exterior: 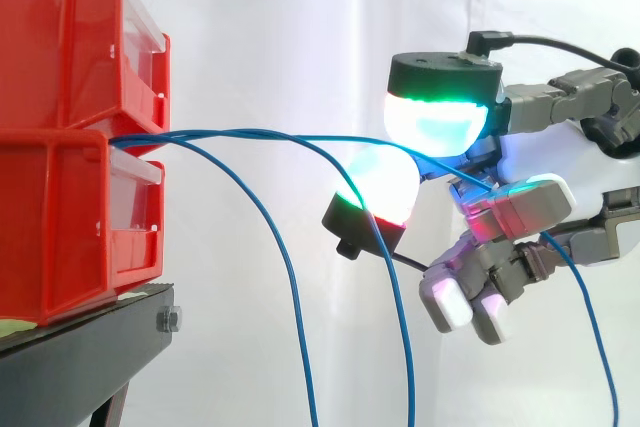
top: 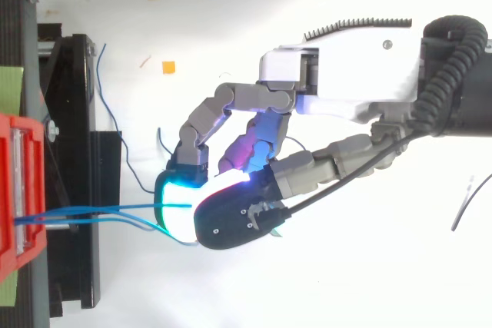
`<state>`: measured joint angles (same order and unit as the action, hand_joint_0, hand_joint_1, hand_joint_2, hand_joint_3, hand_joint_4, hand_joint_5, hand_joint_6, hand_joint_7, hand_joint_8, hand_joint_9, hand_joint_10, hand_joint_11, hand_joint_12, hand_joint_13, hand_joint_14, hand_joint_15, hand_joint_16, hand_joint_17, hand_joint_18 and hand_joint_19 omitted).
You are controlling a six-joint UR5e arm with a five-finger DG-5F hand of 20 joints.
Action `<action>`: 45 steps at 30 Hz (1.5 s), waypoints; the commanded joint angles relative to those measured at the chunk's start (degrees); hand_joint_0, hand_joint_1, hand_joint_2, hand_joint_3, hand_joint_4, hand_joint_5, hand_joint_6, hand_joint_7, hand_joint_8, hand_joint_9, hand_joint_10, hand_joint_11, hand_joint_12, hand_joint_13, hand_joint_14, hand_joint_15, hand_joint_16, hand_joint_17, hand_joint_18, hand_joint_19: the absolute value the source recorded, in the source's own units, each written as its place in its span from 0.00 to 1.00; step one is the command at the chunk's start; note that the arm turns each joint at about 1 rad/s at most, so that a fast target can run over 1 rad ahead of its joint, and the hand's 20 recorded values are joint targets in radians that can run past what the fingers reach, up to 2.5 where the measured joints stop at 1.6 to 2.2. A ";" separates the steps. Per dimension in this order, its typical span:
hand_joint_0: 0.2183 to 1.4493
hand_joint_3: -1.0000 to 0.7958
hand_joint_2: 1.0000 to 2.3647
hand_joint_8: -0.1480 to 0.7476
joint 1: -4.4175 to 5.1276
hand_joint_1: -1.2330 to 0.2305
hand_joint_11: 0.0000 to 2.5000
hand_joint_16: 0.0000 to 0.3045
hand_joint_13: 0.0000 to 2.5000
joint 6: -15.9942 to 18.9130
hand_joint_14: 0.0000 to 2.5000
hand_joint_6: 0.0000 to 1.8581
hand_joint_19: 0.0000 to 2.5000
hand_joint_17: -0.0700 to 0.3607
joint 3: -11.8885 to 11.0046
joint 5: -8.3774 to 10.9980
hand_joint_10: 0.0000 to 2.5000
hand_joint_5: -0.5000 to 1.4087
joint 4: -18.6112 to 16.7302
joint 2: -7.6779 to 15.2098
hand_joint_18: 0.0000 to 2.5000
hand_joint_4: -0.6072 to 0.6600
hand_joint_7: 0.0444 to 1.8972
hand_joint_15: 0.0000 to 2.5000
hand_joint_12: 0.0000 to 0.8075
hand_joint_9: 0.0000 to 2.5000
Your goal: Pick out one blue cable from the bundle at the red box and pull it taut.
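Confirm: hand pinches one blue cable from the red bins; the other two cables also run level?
No: side view shows the other two cables sagging downward. The hand does pinch one blue cable from the red bins.

No legible text or labels

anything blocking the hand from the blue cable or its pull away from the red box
Nothing visible. The hand pinches one blue cable between its pads, and the span to the red box is clear.
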<state>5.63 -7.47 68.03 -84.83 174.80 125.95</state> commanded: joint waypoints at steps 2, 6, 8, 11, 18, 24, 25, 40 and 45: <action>0.31 0.53 0.00 0.57 0.00 0.39 0.42 0.24 0.36 0.00 0.01 0.48 0.29 0.55 0.00 0.01 0.01 0.21 0.02 0.00 0.34 0.57 0.38 0.22 0.62 0.55; 0.32 0.53 0.00 0.57 0.00 0.36 0.43 0.24 0.35 0.00 0.01 0.49 0.29 0.54 0.00 0.01 0.01 0.20 0.02 0.00 0.33 0.60 0.37 0.22 0.61 0.54; 0.33 0.53 0.00 0.56 0.00 0.34 0.44 0.23 0.35 0.00 0.01 0.49 0.29 0.53 0.00 0.01 0.01 0.20 0.02 0.00 0.32 0.59 0.38 0.22 0.59 0.54; 0.35 0.51 0.01 0.53 0.00 0.31 0.47 0.21 0.34 0.00 0.01 0.50 0.30 0.50 0.00 0.01 0.01 0.20 0.02 0.00 0.31 0.53 0.40 0.22 0.56 0.53; 0.39 0.52 0.01 0.49 0.00 0.30 0.51 0.18 0.34 0.00 0.01 0.52 0.30 0.45 0.00 -0.16 0.01 0.20 0.37 0.00 0.31 0.41 0.41 0.23 0.52 0.54; 0.42 0.52 0.01 0.47 0.00 0.30 0.55 0.18 0.35 0.00 0.01 0.52 0.32 0.44 0.00 -0.87 0.01 0.20 0.98 0.00 0.30 0.34 0.45 0.24 0.51 0.56; 0.42 0.52 0.01 0.47 0.00 0.30 0.54 0.17 0.35 0.00 0.01 0.52 0.32 0.44 0.00 -1.04 0.01 0.20 1.16 0.00 0.30 0.33 0.46 0.24 0.50 0.57; 0.43 0.46 0.01 0.46 -0.53 0.32 0.53 0.17 0.35 0.44 0.01 0.52 0.32 0.44 0.00 -3.50 0.01 0.19 2.39 0.00 0.29 0.35 0.42 0.24 0.50 0.56; 0.43 0.47 0.01 0.47 -0.79 0.32 0.52 0.17 0.35 0.35 0.01 0.52 0.32 0.44 0.00 -4.38 0.01 0.19 2.39 0.00 0.29 0.36 0.42 0.24 0.50 0.56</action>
<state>5.02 -7.06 68.03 -88.69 177.18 125.95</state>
